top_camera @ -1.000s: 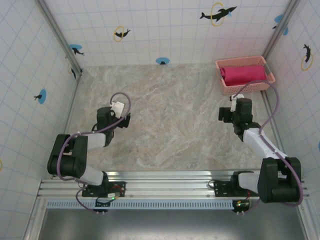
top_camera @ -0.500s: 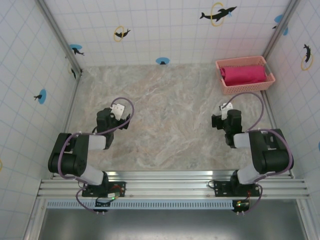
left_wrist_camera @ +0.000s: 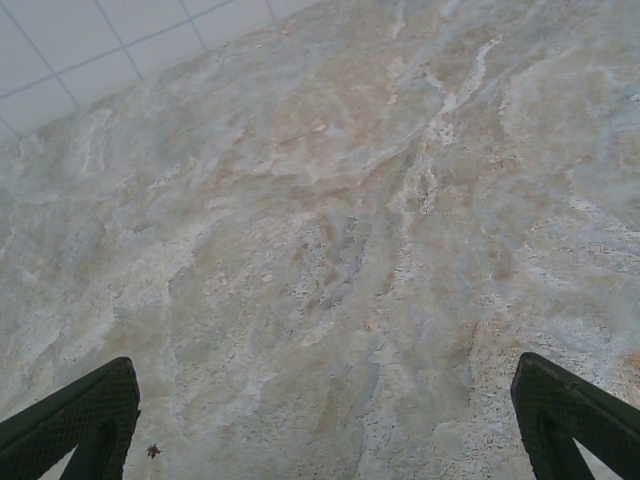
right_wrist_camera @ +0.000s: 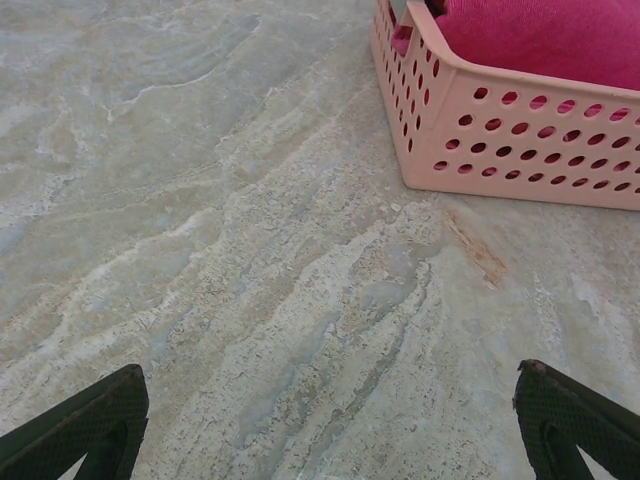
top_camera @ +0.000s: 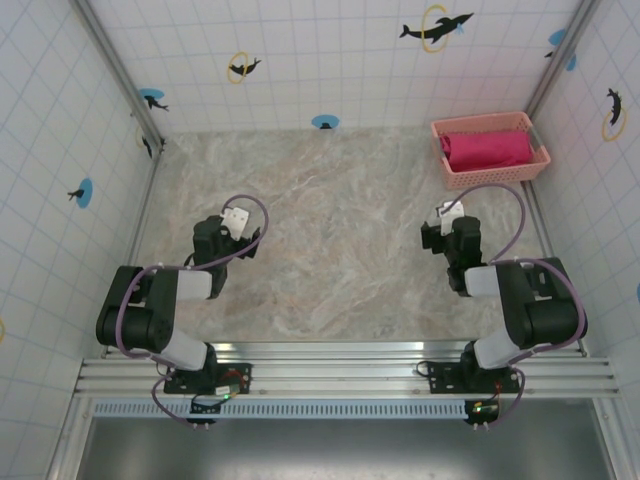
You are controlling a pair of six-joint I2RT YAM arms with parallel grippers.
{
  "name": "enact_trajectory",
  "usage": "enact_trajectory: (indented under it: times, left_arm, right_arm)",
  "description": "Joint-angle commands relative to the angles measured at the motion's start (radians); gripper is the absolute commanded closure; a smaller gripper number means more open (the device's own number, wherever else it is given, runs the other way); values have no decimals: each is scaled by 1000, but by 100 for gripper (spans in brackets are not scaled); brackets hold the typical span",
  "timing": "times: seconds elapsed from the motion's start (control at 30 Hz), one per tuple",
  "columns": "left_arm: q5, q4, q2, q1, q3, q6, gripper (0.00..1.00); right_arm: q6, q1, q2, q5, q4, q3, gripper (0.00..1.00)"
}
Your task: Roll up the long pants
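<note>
So the marble-look table (top_camera: 340, 190) is taking up most of the scene, with white tiled walls (top_camera: 330, 60) boxing it in on three sides. The left arm (top_camera: 150, 315) and the right arm (top_camera: 530, 315) are both sitting folded up near their bases at the near edge, each one reaching a little way out over bare tabletop.

The pink perforated basket (top_camera: 492, 180) is sitting in the far right corner of the table, right up by the wall. The long pants (top_camera: 488, 148) are lying inside it as a compact magenta bundle, and from the right wrist camera they're bulging a bit above the rim.

The left gripper (left_wrist_camera: 320, 410) is hanging over plain marble with its jaws spread wide and gripping nothing. The right gripper (right_wrist_camera: 320, 410) is doing the same: jaws spread wide, nothing between them, with the basket ahead of it and off to its right, well apart from its fingers.
</note>
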State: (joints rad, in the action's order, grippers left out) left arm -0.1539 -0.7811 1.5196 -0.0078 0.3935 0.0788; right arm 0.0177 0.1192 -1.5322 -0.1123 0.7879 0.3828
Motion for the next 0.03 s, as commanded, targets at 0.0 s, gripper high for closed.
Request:
enact_trajectory:
  times: [0.0]
  left_arm:
    - [4, -40, -4, -6, 10, 11, 2]
  right_arm:
    - [-5, 1, 12, -15, 38, 22, 3]
